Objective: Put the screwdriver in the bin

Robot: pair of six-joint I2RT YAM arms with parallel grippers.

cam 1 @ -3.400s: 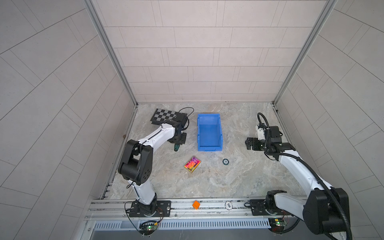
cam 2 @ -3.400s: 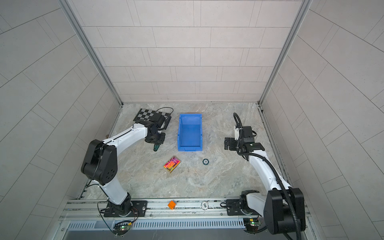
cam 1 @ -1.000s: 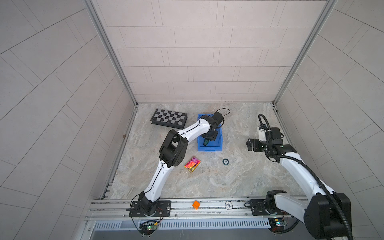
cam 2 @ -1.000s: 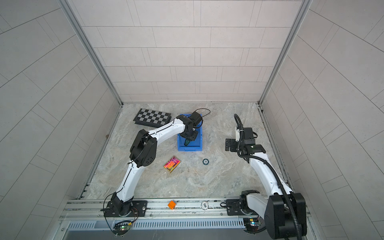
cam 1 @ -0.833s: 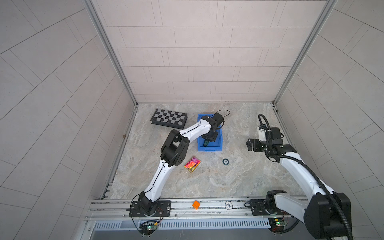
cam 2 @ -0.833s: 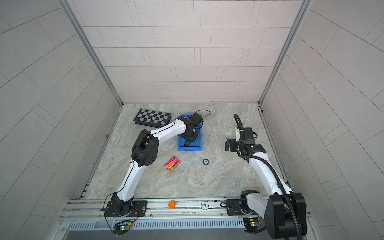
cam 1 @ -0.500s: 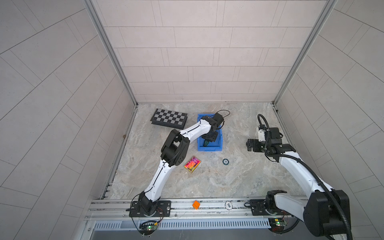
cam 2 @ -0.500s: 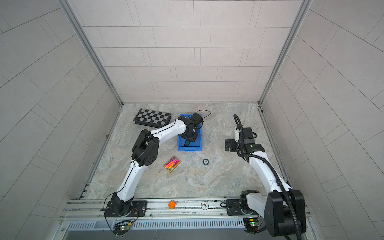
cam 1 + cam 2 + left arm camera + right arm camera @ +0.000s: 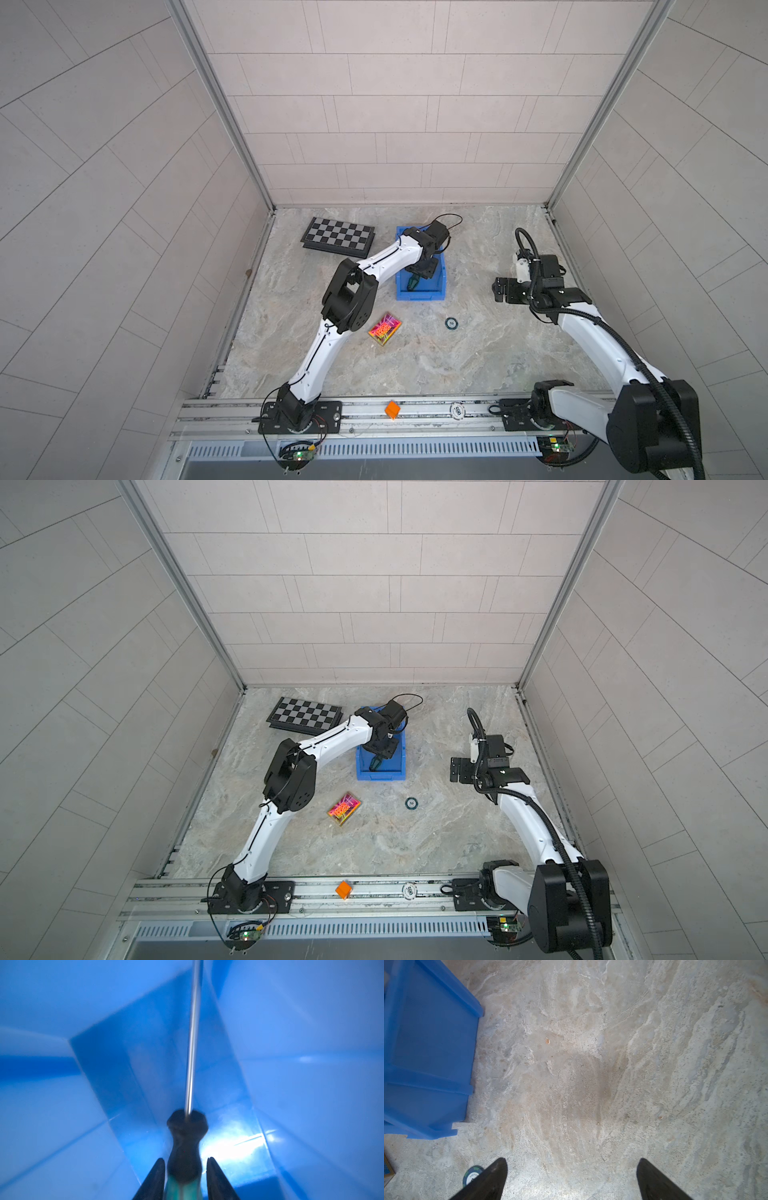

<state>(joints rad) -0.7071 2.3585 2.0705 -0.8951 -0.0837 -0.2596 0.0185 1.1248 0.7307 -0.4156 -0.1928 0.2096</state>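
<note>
The left claw (image 9: 186, 1159) was seen slightly parted inside the bin (image 9: 311, 1022), thin gaps being left beside the handle of the screwdriver (image 9: 185, 1138), which was blurred and enclosed by its walls. The right claw (image 9: 571, 1167) was held wide open, empty, above the surface (image 9: 623, 1064).

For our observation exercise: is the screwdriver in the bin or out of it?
In. The left wrist view shows the screwdriver surrounded by blue bin walls; both top views agree.
</note>
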